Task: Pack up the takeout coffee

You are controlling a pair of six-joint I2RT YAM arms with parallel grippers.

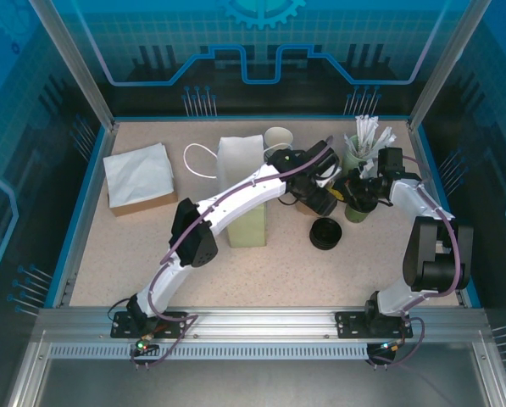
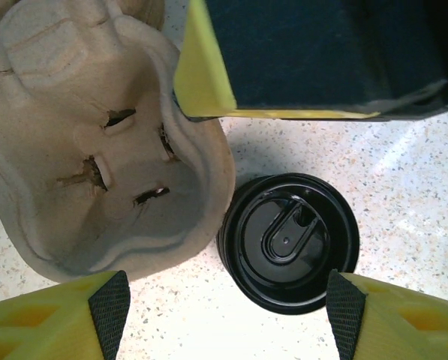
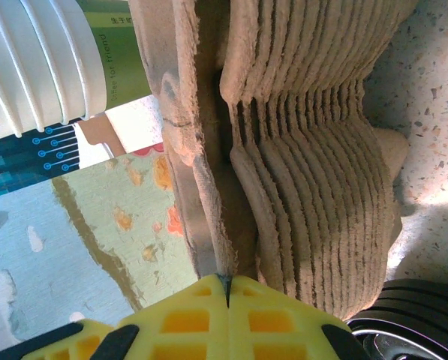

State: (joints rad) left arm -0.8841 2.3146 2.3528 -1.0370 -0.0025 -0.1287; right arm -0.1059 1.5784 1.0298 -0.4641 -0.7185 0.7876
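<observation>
A moulded pulp cup carrier [image 2: 111, 150] lies on the table, with a stack of black coffee lids [image 2: 287, 240] touching its right side. My left gripper [image 2: 227, 315] hovers open above both, holding nothing; from above it [image 1: 320, 199] sits mid-table. My right gripper [image 3: 227, 289] is shut on the thin edge of the top carrier [image 3: 201, 172], which stands a little apart from a stack of nested carriers [image 3: 321, 165]. In the top view the right gripper [image 1: 354, 193] is just right of the left one. A stack of white-rimmed paper cups [image 3: 43, 60] with a green print stands behind.
An upright white-and-green paper bag [image 1: 244, 191] stands left of the grippers. Behind it is the stack of paper cups [image 1: 278, 136]. A cup of stirrers [image 1: 363, 144] is at the back right, a napkin box [image 1: 138, 178] at the far left, and the lid stack [image 1: 325, 233] nearer me.
</observation>
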